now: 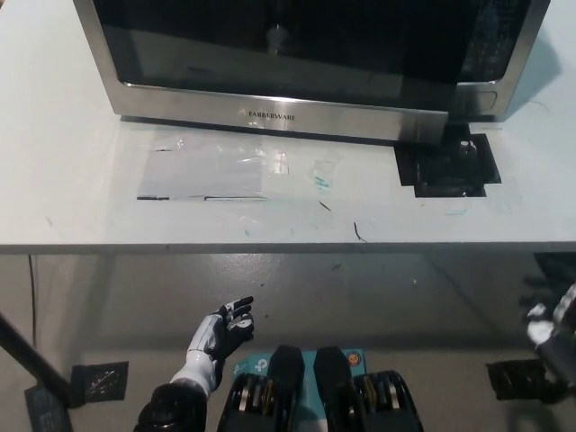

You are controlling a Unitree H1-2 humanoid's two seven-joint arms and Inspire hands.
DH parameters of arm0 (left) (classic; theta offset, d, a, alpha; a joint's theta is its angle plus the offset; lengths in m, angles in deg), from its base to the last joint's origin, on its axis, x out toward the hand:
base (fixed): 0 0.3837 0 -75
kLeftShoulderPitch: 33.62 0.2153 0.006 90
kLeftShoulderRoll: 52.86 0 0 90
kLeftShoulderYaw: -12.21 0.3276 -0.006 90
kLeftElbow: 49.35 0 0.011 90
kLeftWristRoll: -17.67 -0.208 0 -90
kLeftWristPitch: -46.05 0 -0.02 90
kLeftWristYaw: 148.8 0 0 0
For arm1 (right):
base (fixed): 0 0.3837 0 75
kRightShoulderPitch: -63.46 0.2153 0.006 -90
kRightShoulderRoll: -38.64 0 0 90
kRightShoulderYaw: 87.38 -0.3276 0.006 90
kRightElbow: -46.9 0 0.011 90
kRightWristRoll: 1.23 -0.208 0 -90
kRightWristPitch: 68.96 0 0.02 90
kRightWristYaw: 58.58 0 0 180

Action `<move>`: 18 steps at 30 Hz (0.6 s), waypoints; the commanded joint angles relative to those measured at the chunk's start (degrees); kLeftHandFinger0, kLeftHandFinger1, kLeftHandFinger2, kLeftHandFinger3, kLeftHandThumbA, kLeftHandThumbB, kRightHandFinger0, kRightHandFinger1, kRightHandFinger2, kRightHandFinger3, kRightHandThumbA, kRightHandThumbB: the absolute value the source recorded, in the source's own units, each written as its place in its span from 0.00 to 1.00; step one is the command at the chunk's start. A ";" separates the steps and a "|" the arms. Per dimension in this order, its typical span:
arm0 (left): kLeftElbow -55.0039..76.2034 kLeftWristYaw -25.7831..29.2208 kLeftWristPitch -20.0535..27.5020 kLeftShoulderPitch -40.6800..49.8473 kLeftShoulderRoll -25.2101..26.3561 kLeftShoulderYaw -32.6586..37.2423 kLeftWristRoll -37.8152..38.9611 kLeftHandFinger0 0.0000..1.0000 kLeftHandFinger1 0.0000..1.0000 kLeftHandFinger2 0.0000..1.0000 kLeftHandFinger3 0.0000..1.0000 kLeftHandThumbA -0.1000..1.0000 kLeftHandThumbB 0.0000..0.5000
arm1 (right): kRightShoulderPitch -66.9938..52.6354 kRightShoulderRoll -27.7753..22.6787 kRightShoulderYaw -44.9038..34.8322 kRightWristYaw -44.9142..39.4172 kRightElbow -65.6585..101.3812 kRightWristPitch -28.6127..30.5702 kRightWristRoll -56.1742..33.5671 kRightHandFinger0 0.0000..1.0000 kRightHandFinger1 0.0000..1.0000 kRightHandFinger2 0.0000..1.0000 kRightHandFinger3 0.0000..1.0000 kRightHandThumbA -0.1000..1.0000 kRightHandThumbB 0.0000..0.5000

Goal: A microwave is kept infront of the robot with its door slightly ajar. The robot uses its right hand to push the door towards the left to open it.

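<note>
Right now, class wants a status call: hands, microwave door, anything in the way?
Left hand low, below table edge, holding nothing. Right hand low at far right, grip unclear. Microwave on table, door untouched. Nothing between hands and door.

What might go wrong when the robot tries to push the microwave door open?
The right robot hand sits low, below the table edge, so it might bump that edge while rising. The microwave door looks only slightly ajar, so the hand might miss the gap, or shove the whole microwave instead.
</note>
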 commanded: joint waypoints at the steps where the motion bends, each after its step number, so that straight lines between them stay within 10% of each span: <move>1: 0.58 -0.56 1.46 -1.42 0.46 0.34 0.11 0.91 0.88 0.89 0.79 0.30 0.58 | 10.06 -6.35 -3.06 -2.37 18.33 -17.42 -7.31 0.37 0.47 0.59 0.74 0.33 0.30; 18: -0.37 -1.19 3.20 -1.82 0.05 0.43 0.44 0.84 0.81 0.82 0.72 0.27 0.60 | 39.98 -11.79 -5.37 -1.70 -12.54 -12.08 -7.03 0.31 0.40 0.50 0.66 0.18 0.35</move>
